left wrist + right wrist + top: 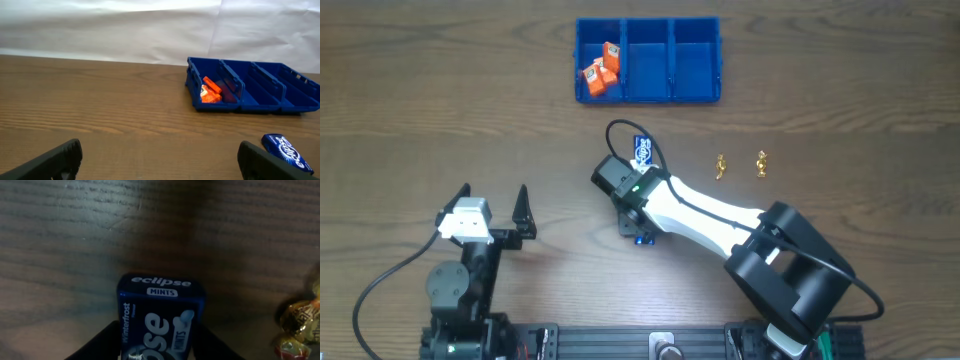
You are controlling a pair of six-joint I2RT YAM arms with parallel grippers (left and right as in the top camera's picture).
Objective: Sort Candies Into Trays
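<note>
- left gripper [495, 190]: near left of the table [440, 100], raised well over the bare wood. Its two dark, tapered fingers are spread wide with nothing between them.
- table: brown wood-grain surface, matt, with the grain running left to right.
- tray [648, 98]: blue moulded plastic, rectangular, far centre. Thin upright walls divide it into three oblong compartments side by side.
- orange candies [601, 72]: a small heap of boxy, glossy orange wrapped pieces in the tray's left compartment, bunched toward its near end.
- right arm [700, 215]: white and black, reaching from the near right across to the middle of the table.
- right gripper [156, 342]: tilted down at the table in the middle, just near of the tray. The black fingers [102, 345] sit against both long sides of the mint tin [161, 325] and clamp its near end.
- mint tin: flat dark-blue rectangular box with rounded corners, a smooth printed lid and white lettering. It lies flat on the wood with its far end sticking out past the fingertips toward the tray.
- gold candies [720, 166]: three small twisted pieces in crinkled shiny foil, just right of the tin. They lie on the bare wood, apart from each other.
</note>
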